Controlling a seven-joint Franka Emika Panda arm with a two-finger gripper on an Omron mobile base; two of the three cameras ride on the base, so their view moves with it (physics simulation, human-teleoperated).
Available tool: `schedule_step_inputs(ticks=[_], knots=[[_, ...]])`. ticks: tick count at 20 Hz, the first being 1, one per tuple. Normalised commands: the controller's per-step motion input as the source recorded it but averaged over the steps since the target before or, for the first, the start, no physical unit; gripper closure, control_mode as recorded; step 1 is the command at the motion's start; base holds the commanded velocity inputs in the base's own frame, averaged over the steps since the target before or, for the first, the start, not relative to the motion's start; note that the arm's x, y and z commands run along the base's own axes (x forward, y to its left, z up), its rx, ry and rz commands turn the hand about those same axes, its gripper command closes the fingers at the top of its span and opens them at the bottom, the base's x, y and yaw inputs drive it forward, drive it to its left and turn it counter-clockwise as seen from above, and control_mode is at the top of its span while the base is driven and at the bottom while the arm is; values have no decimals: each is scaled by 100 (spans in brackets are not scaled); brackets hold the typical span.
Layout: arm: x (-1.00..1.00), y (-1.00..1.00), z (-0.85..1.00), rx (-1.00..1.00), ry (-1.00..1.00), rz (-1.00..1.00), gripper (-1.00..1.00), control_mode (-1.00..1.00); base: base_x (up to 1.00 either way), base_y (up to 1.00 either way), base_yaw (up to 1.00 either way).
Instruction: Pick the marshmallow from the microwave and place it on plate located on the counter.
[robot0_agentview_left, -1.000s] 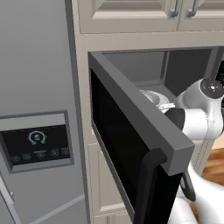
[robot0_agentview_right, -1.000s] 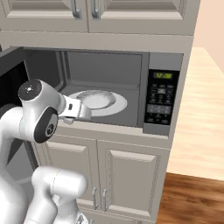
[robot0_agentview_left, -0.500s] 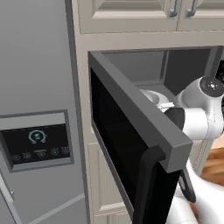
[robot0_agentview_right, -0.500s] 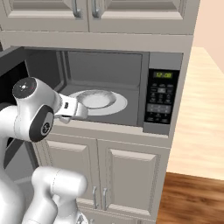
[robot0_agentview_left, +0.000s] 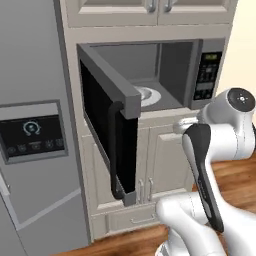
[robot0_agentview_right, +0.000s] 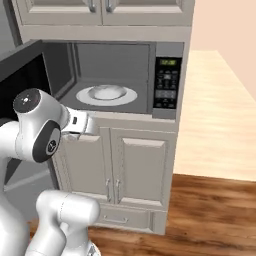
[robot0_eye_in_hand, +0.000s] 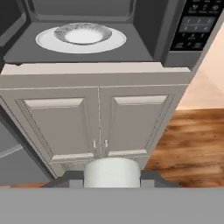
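Marshmallow (robot0_eye_in_hand: 112, 171): white cylinder, clamped between gripper (robot0_eye_in_hand: 112, 179) fingers, outside microwave (robot0_agentview_right: 165, 80), before lower cabinet doors (robot0_eye_in_hand: 98, 122). Gripper: closed on marshmallow. Microwave: door (robot0_agentview_left: 107, 125) swung open; inside, white turntable (robot0_eye_in_hand: 81, 40) bearing pale dish (robot0_eye_in_hand: 82, 33).

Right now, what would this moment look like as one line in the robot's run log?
gripper: shut on marshmallow, outside the oven | microwave: door open, empty dish on turntable | next: carry to plate
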Motion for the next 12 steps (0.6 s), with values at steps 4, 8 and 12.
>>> schedule_step_inputs(ticks=[4,8,12], knots=[[0,0,0,0,0,0,100,100,-64,-42,-43],[0,0,0,0,0,0,100,100,-6,-14,-90],[0,0,0,0,0,0,100,100,0,0,-98]])
